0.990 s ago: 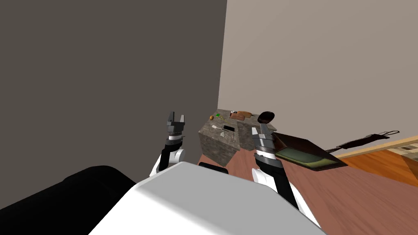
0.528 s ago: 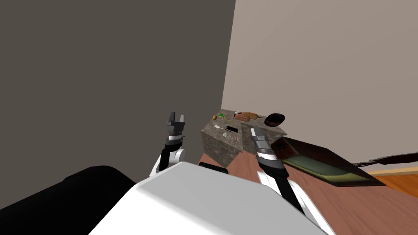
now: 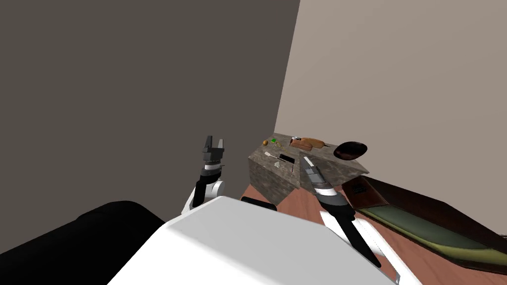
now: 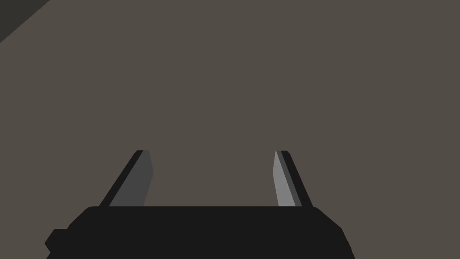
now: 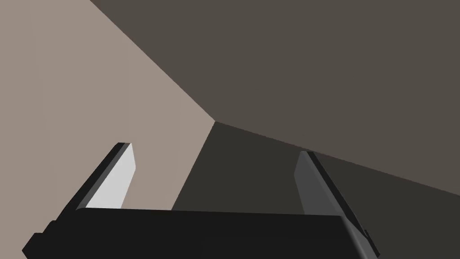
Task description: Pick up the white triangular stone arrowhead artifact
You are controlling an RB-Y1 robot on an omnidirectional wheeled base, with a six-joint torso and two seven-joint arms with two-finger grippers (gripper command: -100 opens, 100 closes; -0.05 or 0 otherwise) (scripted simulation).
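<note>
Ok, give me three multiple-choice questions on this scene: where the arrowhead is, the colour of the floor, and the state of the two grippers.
1. Where does the pale arrowhead lie? A on a shelf; B on the stone-patterned table; C in a gripper.
2. What colour is the floor? A reddish brown; B green; C white.
3. How are the left gripper and right gripper? A both shut; B one shut; C both open.
Answers: B, it rests beside a flat black thing; A, seen before the table; C, each wrist view shows fingers apart, nothing between.
</note>
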